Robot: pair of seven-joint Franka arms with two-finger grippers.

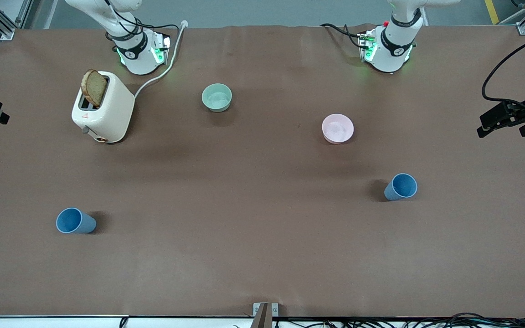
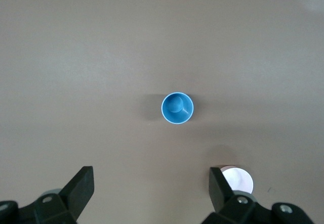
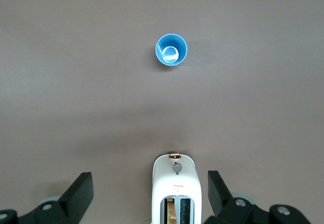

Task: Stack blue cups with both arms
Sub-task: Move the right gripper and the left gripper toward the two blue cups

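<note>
Left gripper [image 2: 152, 196] spread wide, empty, high over table [image 1: 262, 255] above one blue cup [image 2: 177, 107] – upright near left arm's end, nearer front camera than pink bowl [image 1: 337, 128]. Right gripper [image 3: 150, 193] also spread wide, empty, high above toaster [image 3: 173, 188] – second blue cup [image 3: 171, 50] upright near right arm's end, nearer front camera than toaster. Cups well apart. Mint-green bowl [image 1: 217, 97] between arm bases

The front view looks down from high across the table [image 1: 262, 255]. Each wrist view looks straight down from high, between its open fingers [image 2: 78, 188] [image 3: 81, 191], sharing one cup [image 2: 177, 108] [image 3: 171, 50] with the front view.
</note>
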